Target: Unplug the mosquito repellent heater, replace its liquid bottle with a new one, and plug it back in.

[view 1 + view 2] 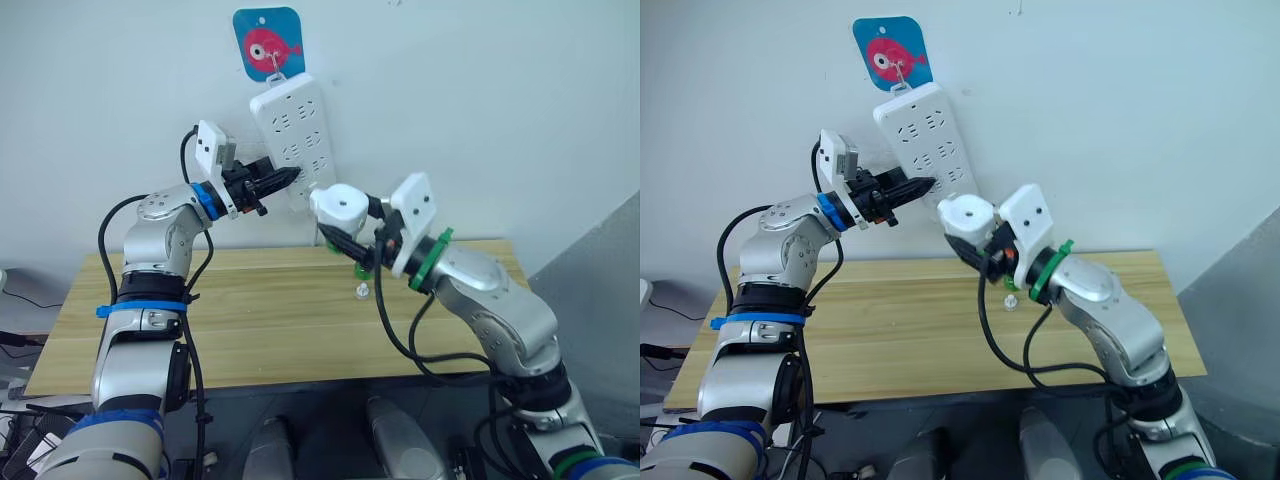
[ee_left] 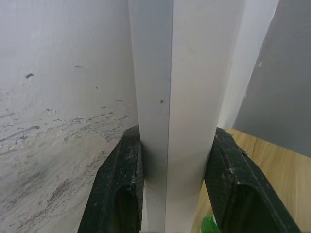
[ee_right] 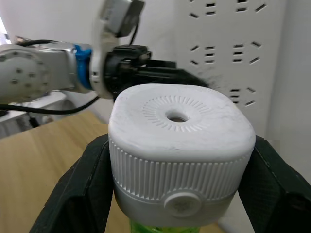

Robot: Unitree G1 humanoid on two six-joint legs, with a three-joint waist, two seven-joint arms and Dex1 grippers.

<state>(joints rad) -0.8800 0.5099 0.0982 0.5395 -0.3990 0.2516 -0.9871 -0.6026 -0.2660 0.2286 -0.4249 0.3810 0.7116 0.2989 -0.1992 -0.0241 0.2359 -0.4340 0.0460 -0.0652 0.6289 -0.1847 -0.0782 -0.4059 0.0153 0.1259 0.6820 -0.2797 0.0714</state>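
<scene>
Hanging: power strip (image 1: 293, 140), white, tilted on the far wall from a hook under a blue card with a pink fish (image 1: 268, 42).
Left gripper (image 1: 285, 179): fingers clamped on the strip's left edge, one on the front and one on the back, about midway down its length; the left wrist view shows both black fingers (image 2: 119, 189) pressed against the strip's front and back.
Right gripper (image 3: 177, 194): closed around the heater (image 1: 340, 205), one finger on each side, holding it in the air just right of and below the strip's lower end.
Heater: round vented top turned up and toward the left gripper; not touching the strip.
Bottle (image 3: 163, 228): green, showing under the heater's body.
Table (image 1: 250, 320): wooden, below both arms.
Small clear item (image 1: 361, 291): lying on the table under the right gripper; too small to tell what.
</scene>
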